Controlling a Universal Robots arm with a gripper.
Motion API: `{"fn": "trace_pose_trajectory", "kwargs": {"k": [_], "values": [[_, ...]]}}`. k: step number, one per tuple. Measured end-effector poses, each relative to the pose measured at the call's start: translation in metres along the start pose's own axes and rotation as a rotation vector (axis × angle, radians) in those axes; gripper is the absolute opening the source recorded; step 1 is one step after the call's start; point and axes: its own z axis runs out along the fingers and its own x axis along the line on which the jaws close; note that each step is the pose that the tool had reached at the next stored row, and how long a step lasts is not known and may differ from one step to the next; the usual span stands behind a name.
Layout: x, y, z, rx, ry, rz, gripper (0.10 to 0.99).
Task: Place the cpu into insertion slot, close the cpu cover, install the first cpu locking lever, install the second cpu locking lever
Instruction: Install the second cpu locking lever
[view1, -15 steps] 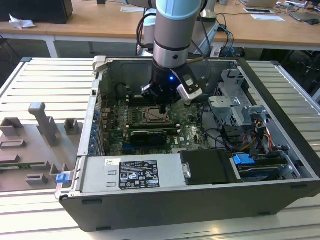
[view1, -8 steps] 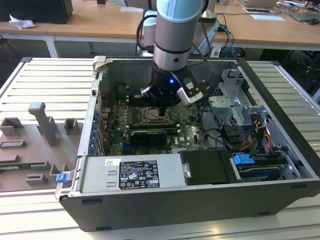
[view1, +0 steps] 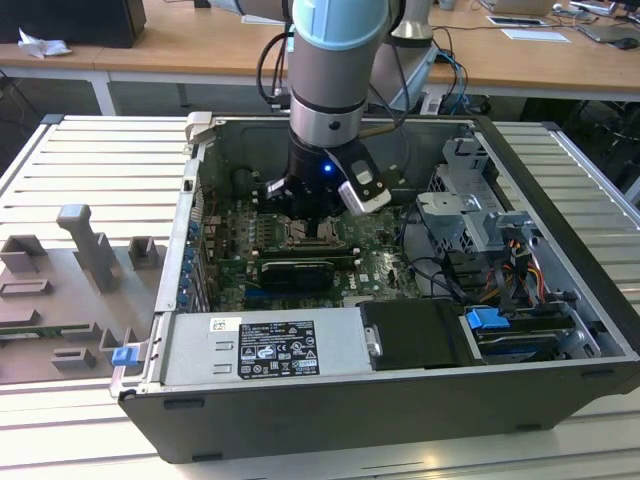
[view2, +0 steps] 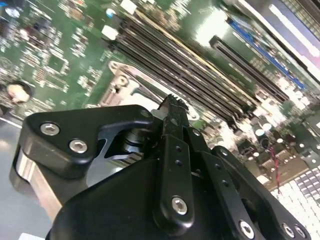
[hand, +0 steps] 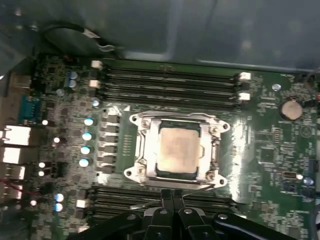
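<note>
The cpu (hand: 178, 151) sits seated in the insertion slot (hand: 150, 150) at the first wrist view's centre, the cpu cover (hand: 177, 120) closed flat to clamp it. Below, the claw (hand: 172, 196) hovers pinched shut, empty, beside the socket's edge.

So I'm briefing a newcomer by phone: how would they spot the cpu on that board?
Start at the open computer case and its green motherboard. Between the two banks of long black memory slots sits the silvery cpu cover. The cpu is the flat, dull-metal square in its window, unlike the narrow slots around it.
</note>
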Motion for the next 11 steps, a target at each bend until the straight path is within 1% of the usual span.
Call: {"fn": "trace_pose_trajectory", "kwargs": {"k": [4, 5, 6, 11], "values": [[0.0080, -0.0002, 0.0036, -0.007, -0.0004, -0.003, 0.106], [0.0111, -0.0004, 0.0065, -0.013, -0.0005, -0.005, 0.106], [0.0120, -0.0005, 0.0082, -0.016, -0.0008, -0.006, 0.106], [0.0121, -0.0008, 0.0097, -0.017, -0.0008, -0.006, 0.106]]}}
